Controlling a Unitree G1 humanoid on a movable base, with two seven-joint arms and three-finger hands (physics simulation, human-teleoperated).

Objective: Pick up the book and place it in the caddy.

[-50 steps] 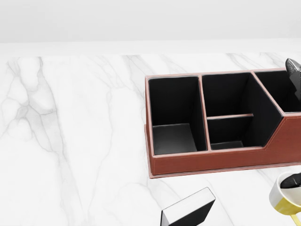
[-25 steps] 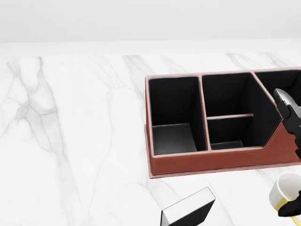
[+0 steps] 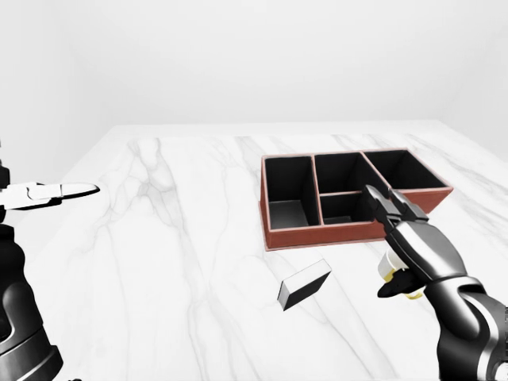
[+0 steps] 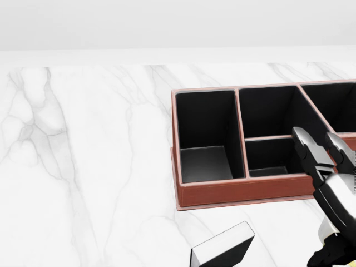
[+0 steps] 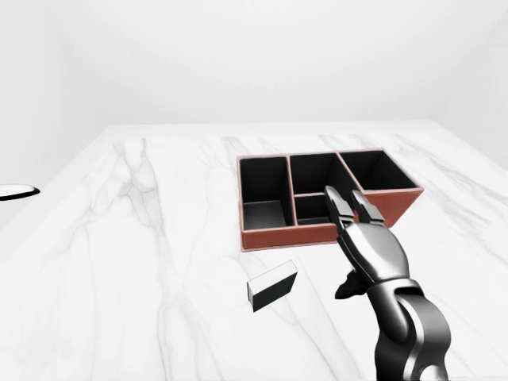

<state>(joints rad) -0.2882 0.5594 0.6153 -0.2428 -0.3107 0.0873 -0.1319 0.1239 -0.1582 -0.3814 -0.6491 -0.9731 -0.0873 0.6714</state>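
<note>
Your right hand (image 3: 409, 238) has its fingers (image 4: 307, 146) stretched out straight and open, and it holds nothing. Your left hand (image 3: 48, 193) is far off at the left edge of the left-eye view, fingers also out flat and holding nothing. The book (image 3: 304, 285) lies on the white marble table (image 3: 175, 238), down and to the left of your right fingertips, well apart from them. The caddy (image 3: 317, 236) sits just past those fingertips, and all its boxes look empty. The book looks small, stiff and hard, so I think it will not bend or break. It is probably light. Its cover looks smooth, so it may slip. Take hold across its two long sides, near the middle, and squeeze firmly. A small cup (image 3: 390, 267) peeks out under your right hand, so mind you do not bump it.
</note>
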